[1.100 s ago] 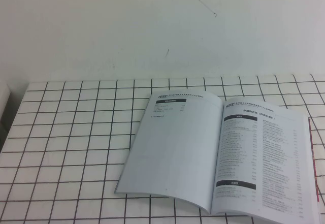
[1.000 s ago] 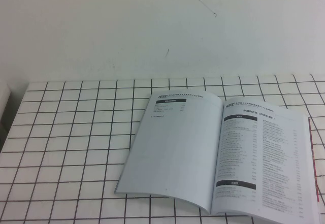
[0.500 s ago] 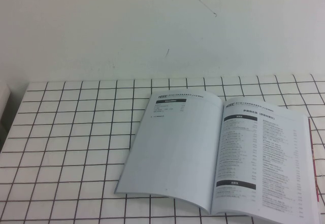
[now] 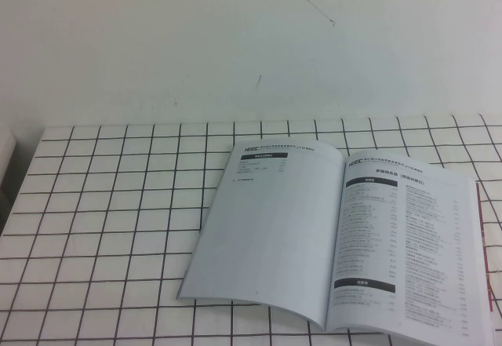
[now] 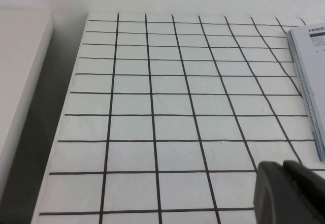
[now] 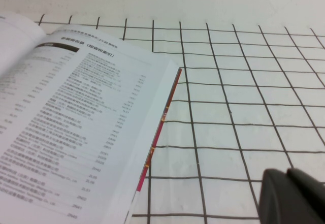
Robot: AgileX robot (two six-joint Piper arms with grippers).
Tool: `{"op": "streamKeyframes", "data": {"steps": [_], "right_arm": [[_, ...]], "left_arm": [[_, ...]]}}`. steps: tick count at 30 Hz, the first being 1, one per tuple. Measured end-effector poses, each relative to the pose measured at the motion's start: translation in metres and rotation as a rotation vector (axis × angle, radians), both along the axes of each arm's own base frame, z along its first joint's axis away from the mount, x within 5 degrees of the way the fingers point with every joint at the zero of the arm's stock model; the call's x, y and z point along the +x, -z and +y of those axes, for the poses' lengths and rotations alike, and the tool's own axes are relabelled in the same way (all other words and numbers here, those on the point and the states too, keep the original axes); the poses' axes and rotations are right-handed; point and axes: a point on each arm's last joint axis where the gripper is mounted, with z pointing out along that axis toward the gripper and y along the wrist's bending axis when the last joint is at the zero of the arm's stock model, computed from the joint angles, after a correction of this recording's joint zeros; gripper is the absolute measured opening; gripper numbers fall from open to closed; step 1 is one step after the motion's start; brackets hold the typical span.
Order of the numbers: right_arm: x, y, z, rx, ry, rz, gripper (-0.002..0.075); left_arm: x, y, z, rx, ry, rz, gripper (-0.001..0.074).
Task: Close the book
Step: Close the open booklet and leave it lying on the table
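Left gripper [image 5: 287,192]: only a dark grey corner of it in the left wrist view. Above the bare counter [image 5: 167,122], off the left-page edge of the book [image 5: 312,66], not touching it. Apart or together: cannot tell. Outside the high view.

Right gripper [image 6: 293,197]: likewise only a dark grey corner, in the right wrist view. Above the gridded top off the book's right side, clear of the red cover edge [image 6: 158,132]. Apart or together: cannot tell. Also outside the high view.

Book: open and face up on the counter, lying at a slight angle.
- Left page: mostly blank, with a small header block at the far end.
- Right page: packed with columns of small print under black header bars.
- Red cover: showing as a thin strip along the right page's outer edge.
- Near right corner: cut off by the high view's frame.

Versus the earlier high views: no difference. Same spot, same spread, pages lying the same. Not closed.

Around the book:
- White counter top with a black grid on every side.
- Plain white wall [image 4: 235,48] beyond the book's far end.
- White block [image 5: 20,82] past the counter edge out beyond the left page, with a dark gap between block and counter.
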Motion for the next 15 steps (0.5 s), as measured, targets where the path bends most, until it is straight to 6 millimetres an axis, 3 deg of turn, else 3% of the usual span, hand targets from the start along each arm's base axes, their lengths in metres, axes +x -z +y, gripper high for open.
{"op": "streamKeyframes", "data": {"steps": [9, 15], "right_arm": [[0.002, -0.003, 0.0, -0.007, -0.001, -0.06, -0.0003], [0.005, -0.031, 0.001, -0.013, -0.009, -0.37, -0.0003]], "left_arm": [[0.002, -0.004, 0.0, -0.008, -0.003, -0.071, -0.0004], [0.004, -0.032, 0.001, -0.041, -0.012, -0.38, -0.0004]]}}
